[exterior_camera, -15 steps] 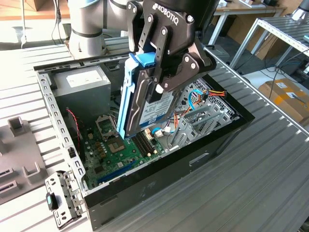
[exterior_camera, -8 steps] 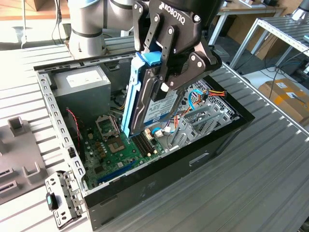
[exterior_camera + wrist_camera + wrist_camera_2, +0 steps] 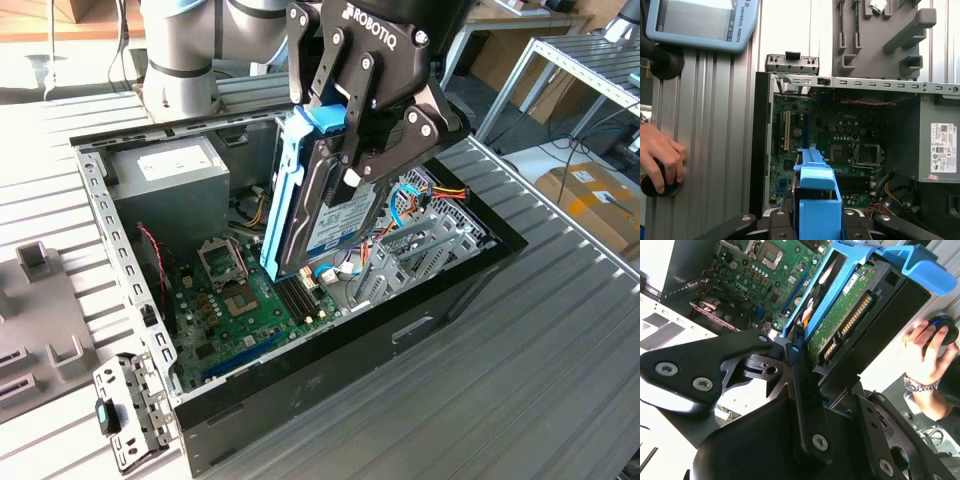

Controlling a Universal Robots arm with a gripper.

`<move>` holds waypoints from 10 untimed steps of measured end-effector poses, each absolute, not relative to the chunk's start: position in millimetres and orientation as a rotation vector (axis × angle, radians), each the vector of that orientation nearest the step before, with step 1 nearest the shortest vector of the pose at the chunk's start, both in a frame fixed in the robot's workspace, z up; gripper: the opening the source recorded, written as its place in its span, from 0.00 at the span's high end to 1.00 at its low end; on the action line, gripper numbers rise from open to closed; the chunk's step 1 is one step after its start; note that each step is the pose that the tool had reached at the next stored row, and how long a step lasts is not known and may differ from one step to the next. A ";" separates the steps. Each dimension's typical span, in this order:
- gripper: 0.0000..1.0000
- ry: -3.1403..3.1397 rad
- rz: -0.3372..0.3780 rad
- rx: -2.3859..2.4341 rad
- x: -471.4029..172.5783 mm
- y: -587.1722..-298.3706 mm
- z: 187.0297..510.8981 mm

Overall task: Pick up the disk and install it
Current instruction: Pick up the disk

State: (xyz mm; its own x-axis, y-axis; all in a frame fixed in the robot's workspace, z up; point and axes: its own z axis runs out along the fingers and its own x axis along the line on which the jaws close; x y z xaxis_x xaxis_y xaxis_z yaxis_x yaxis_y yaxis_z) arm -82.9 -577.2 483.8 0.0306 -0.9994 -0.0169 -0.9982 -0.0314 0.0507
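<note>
Hard disk [image 3: 332,232], blue side rails [image 3: 278,210]: judged rigid, dense, shock-sensitive; gripper [image 3: 338,180] pinches its flat faces, edge-up over open computer case [image 3: 330,365].

I've got the exterior view high over the table [image 3: 560,330], angled down into the open case [image 3: 330,350], mid range. First wrist view looks straight down on the motherboard [image 3: 840,130] from well above. Second wrist view sits tight behind the gripper [image 3: 850,325], sighting along the disk [image 3: 837,310]. All three share the motherboard
</note>
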 end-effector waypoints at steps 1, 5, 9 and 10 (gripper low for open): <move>0.64 -2.169 -0.074 2.237 -81.1 -577.2 483.8; 0.64 -2.169 -0.073 2.237 -75.9 -577.2 483.7; 0.64 -2.169 -0.073 2.237 -71.6 -577.2 483.6; 0.64 -2.168 -0.073 2.237 -70.7 -577.2 483.6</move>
